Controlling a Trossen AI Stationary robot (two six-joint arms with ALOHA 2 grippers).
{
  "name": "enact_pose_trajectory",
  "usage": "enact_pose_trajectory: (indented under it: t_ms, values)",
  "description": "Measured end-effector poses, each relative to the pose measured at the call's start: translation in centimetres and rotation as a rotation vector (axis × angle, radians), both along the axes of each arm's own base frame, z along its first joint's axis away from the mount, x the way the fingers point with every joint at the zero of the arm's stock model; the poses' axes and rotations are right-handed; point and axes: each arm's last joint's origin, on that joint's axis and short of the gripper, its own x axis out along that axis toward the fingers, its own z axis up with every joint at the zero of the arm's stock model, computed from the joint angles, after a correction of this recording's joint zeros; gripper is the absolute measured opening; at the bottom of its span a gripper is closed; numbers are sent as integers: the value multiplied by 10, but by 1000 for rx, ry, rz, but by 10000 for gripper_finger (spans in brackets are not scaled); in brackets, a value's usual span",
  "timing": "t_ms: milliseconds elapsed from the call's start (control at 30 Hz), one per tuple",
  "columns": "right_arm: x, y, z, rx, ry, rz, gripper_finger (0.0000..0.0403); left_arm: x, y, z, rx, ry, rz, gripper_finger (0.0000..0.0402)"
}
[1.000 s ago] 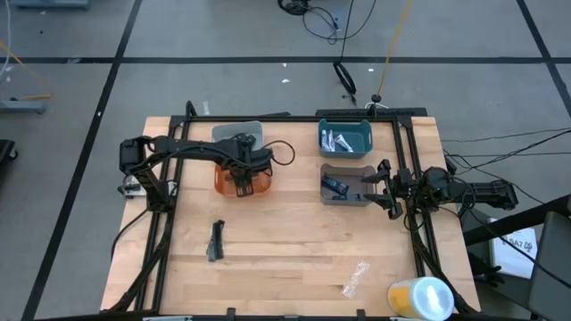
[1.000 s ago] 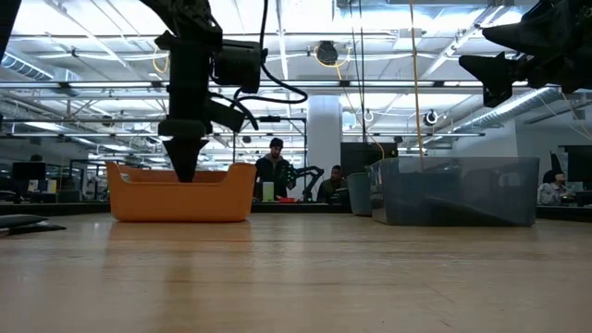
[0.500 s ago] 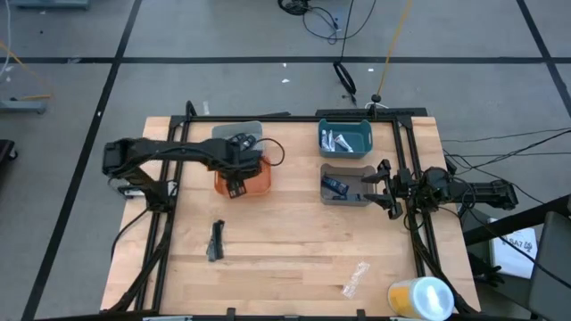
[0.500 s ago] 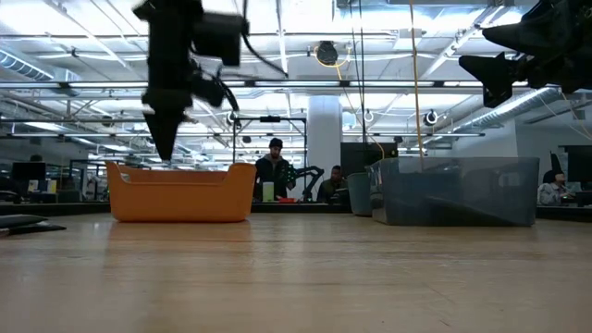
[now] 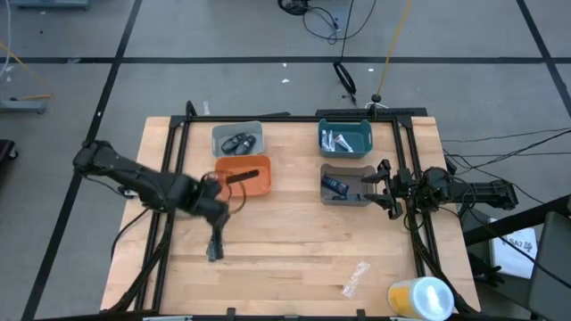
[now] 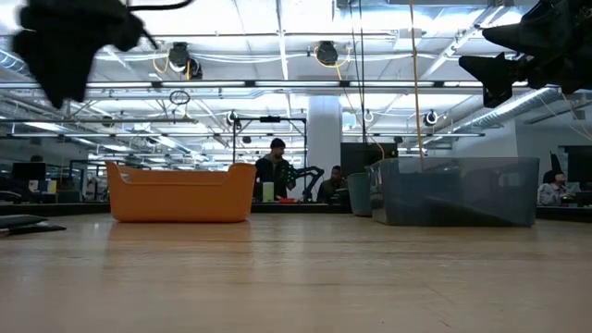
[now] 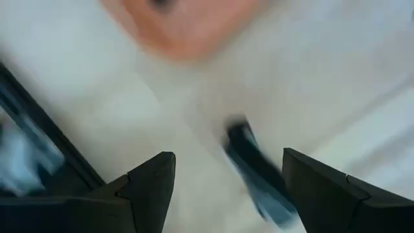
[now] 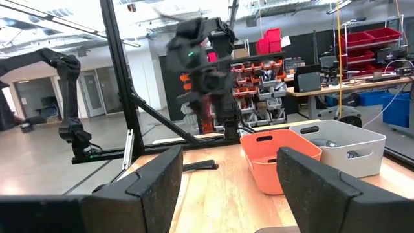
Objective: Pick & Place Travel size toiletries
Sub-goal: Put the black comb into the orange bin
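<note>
The left gripper (image 5: pixel 217 207) hung over the wooden table (image 5: pixel 285 259), just in front of the orange bin (image 5: pixel 243 176). Its 2 fingers (image 7: pixel 145 188) were spread apart with nothing between them. A thin black stick piece (image 5: pixel 215 242) lay on the bare wood just below that gripper, not touched by it. In the left wrist view the same piece (image 7: pixel 255 171) showed as a dark blur between the fingers and farther off.

Another black stick piece (image 5: pixel 244 176) lay inside the orange bin. 2 dark grey oval pieces (image 5: pixel 238 142) sat in the grey bin (image 5: pixel 237 130) behind it. The silvery-white tubes (image 5: pixel 339 139) lay in the teal bin (image 5: pixel 345 126). A dark blue tube (image 5: pixel 335 185) lay in the grey-brown bin (image 5: pixel 344 200).

The right gripper (image 5: pixel 382 188) waited at the right side of the table, next to the grey-brown bin. Its fingers (image 8: pixel 152 184) were spread wide and held nothing.
</note>
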Motion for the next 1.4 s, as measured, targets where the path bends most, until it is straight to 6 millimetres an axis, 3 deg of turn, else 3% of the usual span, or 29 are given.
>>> enact_pose_trajectory:
  t_ms: [267, 467, 767, 1067, 1233, 1400]
  values:
    - [0, 0, 0, 0, 0, -1, 238, 7, -43, -43, -77, -3, 338, 280]
    - [0, 0, 0, 0, -1, -1, 238, 19, -58, -72, -119, 153, 405, 280]
    - [0, 0, 0, 0, -1, -1, 238, 28, -63, -102, -38, 250, 375, 280]
    - [0, 0, 0, -1, -1, -1, 238, 34, -53, -103, -102, 292, 407, 280]
    - [0, 0, 1, -39, -11, -9, 238, 45, -52, -110, -168, 184, 428, 280]
    - [-1, 0, 4, -68, -49, -16, 238, 40, -50, -119, -161, 175, 497, 280]
